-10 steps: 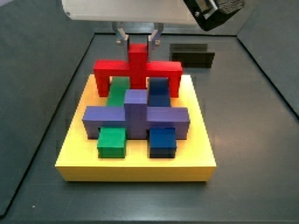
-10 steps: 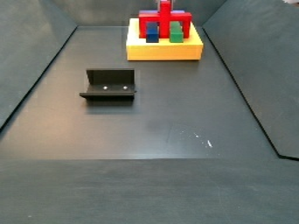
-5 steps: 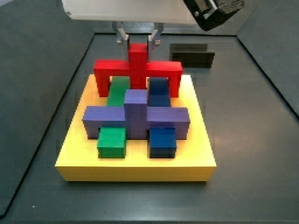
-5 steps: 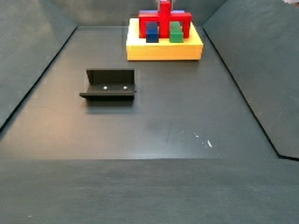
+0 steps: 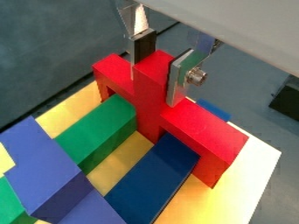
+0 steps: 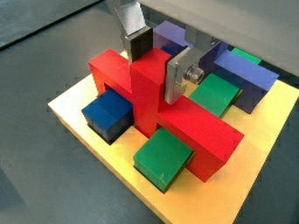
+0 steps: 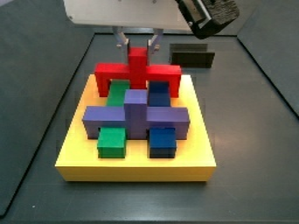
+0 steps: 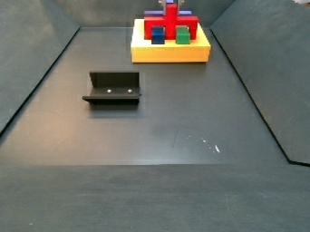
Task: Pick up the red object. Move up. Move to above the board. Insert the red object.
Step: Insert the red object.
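Observation:
The red object [image 7: 138,72] is a cross-shaped piece with an upright stem. It sits low among the other pieces at the far end of the yellow board [image 7: 135,166], and also shows in a side view [image 8: 169,20]. My gripper [image 7: 138,42] hangs straight over it. In both wrist views the gripper [image 5: 160,79] [image 6: 156,77] has its dark pad and silver plate against the two sides of the stem top, shut on the red object [image 5: 193,131] [image 6: 193,131].
A purple cross piece [image 7: 135,114], a green block [image 7: 111,142] and a blue block [image 7: 163,140] fill the near part of the board. The fixture [image 8: 112,88] stands on the dark floor apart from the board, and shows behind it in a side view [image 7: 193,55].
The gripper and the red object have moved down a little; the red crossbar now sits lower against the board's pieces.

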Controlling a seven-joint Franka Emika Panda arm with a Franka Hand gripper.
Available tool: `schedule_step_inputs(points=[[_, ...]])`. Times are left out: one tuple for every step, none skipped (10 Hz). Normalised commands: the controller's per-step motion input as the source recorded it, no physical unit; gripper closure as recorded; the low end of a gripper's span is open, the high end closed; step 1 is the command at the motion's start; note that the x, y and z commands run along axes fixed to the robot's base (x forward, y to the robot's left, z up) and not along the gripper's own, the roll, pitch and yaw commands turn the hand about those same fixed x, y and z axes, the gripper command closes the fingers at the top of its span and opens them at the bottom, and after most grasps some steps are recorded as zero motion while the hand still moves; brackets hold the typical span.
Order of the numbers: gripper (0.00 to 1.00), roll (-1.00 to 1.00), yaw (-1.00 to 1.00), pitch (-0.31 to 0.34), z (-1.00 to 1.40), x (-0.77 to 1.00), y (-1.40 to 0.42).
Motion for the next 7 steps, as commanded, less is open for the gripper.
schedule_step_inputs(points=[[1.00, 0.00, 0.06, -0.283, -0.68, -0.26, 0.00], [1.00, 0.00, 0.08, -0.281, -0.71, -0.22, 0.00], [1.00, 0.06, 0.05, -0.237, -0.80, -0.19, 0.00], [1.00, 0.19, 0.00, -0.079, -0.80, -0.06, 0.00], [1.00, 0.25, 0.00, 0.000, -0.81, 0.00, -0.02], [1.00, 0.26, 0.00, 0.000, -0.79, 0.00, -0.05], [1.00, 0.28, 0.00, 0.000, -0.82, 0.09, -0.08]])
